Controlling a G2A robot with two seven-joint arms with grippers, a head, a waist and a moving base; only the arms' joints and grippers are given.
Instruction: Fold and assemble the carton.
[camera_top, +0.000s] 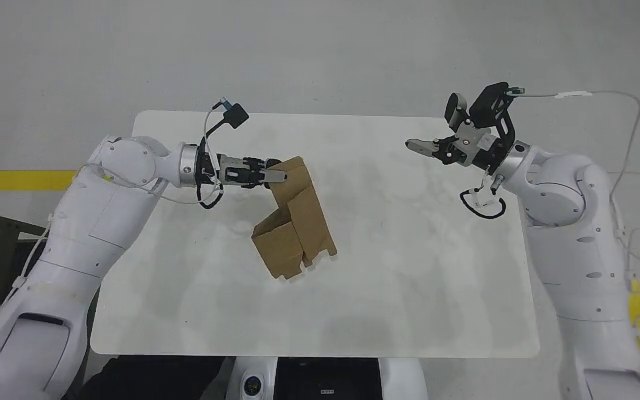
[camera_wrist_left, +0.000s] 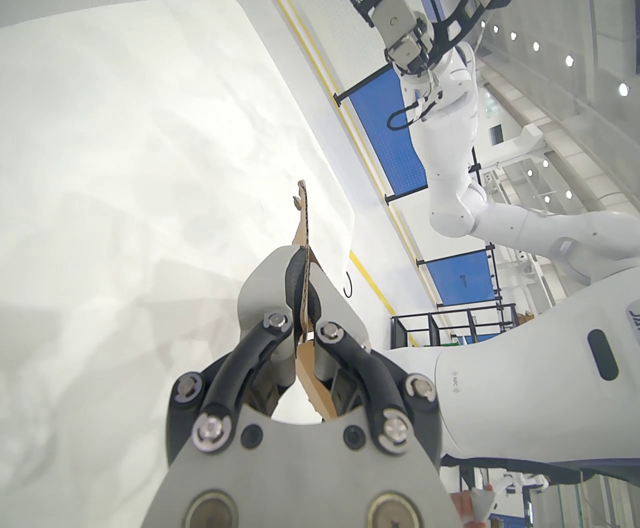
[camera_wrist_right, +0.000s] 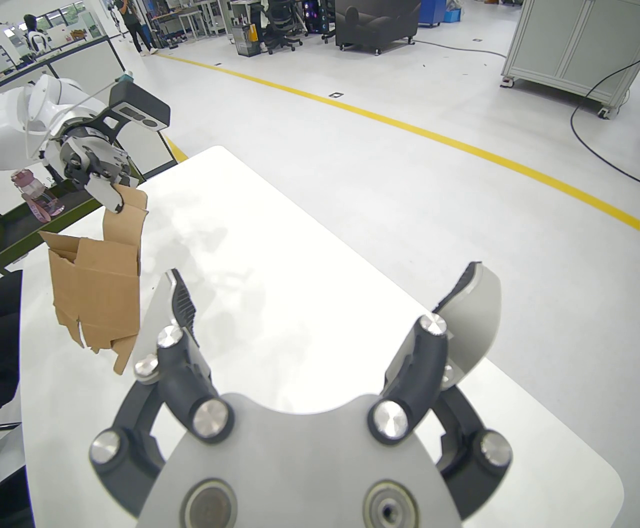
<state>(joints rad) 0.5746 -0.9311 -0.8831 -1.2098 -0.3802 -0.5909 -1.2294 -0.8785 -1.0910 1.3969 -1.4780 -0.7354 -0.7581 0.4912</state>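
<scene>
While the left gripper (camera_wrist_left: 302, 295) is closed on the carton (camera_top: 295, 225), its two pads press against opposite faces of one upper flap. The corrugated edge of that flap runs out past the fingertips.

Directly below the grip point, the carton hangs as a partly opened brown sleeve. It is tilted, with its open end facing up toward the left gripper. Its loose lower flaps point down toward the white table (camera_top: 420, 300). From these views it cannot be determined whether those flaps touch the surface.

Ahead of the left gripper, well beyond the carton, the right gripper (camera_wrist_right: 325, 295) is held above the table. Its fingers are spread wide apart, and its fingertips point back toward the carton and the left gripper. It is well apart from both and touches neither.

Past the table edge behind the left gripper, a yellow line (camera_wrist_right: 450, 140) runs across the light floor.
</scene>
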